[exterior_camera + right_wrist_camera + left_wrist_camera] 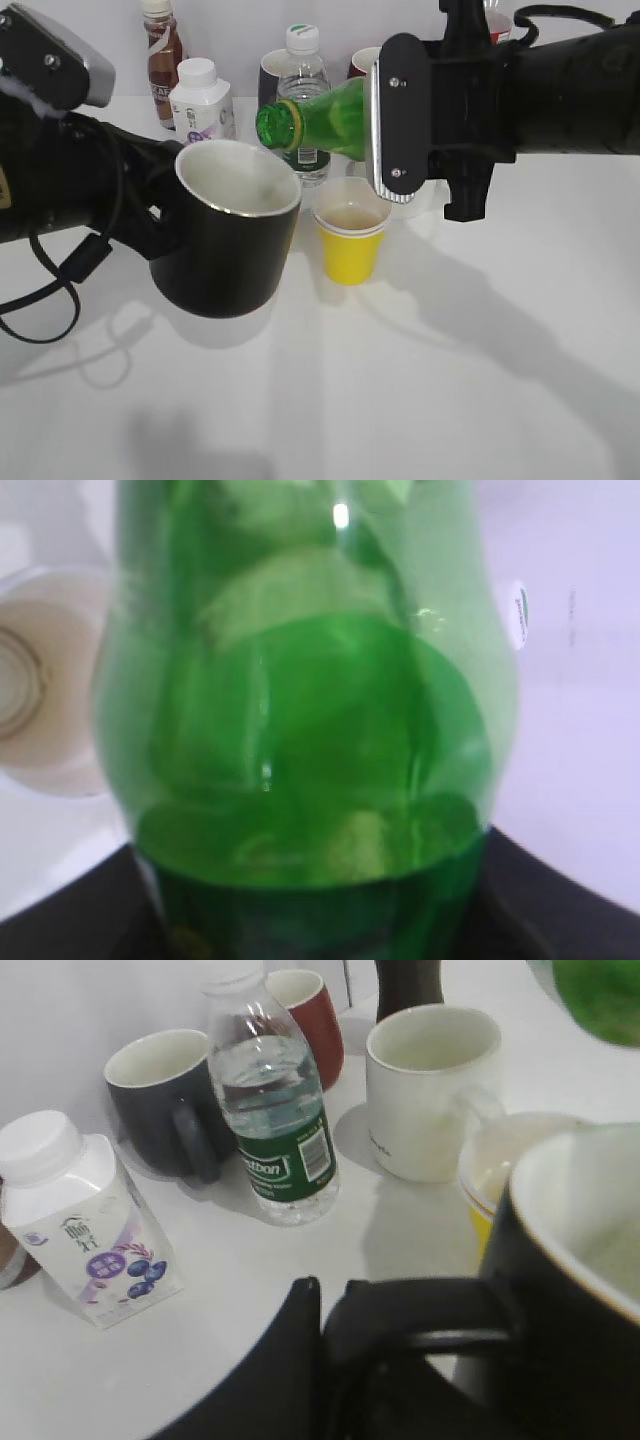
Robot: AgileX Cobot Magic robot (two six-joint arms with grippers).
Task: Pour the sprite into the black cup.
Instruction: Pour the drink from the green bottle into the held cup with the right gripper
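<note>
The sprite (318, 118), a translucent green bottle without a cap, is tipped nearly level, its mouth pointing left just above the far rim of the black cup (228, 250). My right gripper (398, 120) is shut on the sprite's body; the bottle fills the right wrist view (300, 710) and hides the fingers. My left gripper (335, 1305) is shut on the black cup's loop handle (420, 1310) and holds the cup off the table, tilted toward the bottle. The cup's white inside (600, 1220) shows; a green edge of the sprite (600, 995) shows at top right.
A yellow paper cup (351, 240) stands under the bottle. Behind it are a clear water bottle (272, 1110), a white milk carton (85, 1225), a dark mug (160, 1095), a maroon mug (305, 1015), a white mug (430, 1085) and a brown drink bottle (160, 55).
</note>
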